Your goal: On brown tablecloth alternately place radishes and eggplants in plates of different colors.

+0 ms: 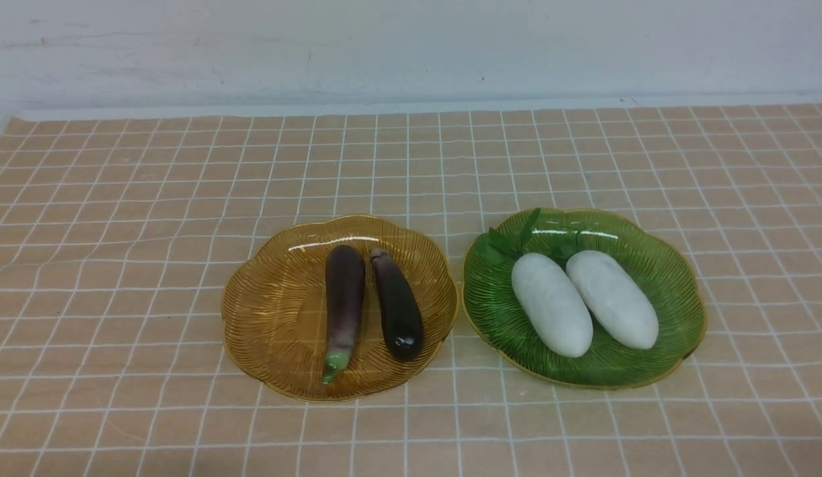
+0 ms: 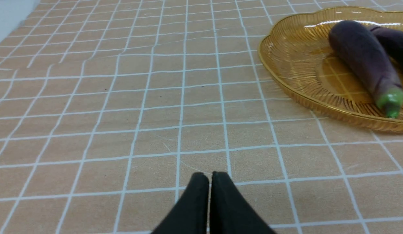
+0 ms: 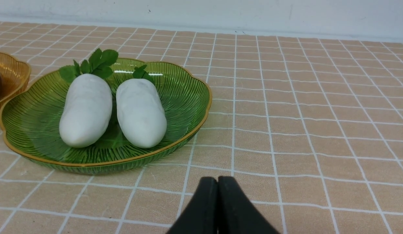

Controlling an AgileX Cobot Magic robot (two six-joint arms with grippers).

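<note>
The brown tablecloth covers the work surface and lies slightly wrinkled toward the robot's left. Two plates stand on it side by side near the middle, their rims close but apart: the amber plate on the left, the green plate on the right. The amber plate holds both eggplants, lying lengthwise and nearly parallel: the lighter eggplant with its green stem end toward the robot, and the darker eggplant just to its right. The green plate holds both radishes, the left radish and the right radish, lying next to each other (leafy tops pointing away from the robot). The left gripper hangs over bare cloth beside the amber plate, its fingers pressed together and grasping nothing. The right gripper hangs over bare cloth near the green plate, likewise clenched and empty. Neither arm appears in the front view.
</note>
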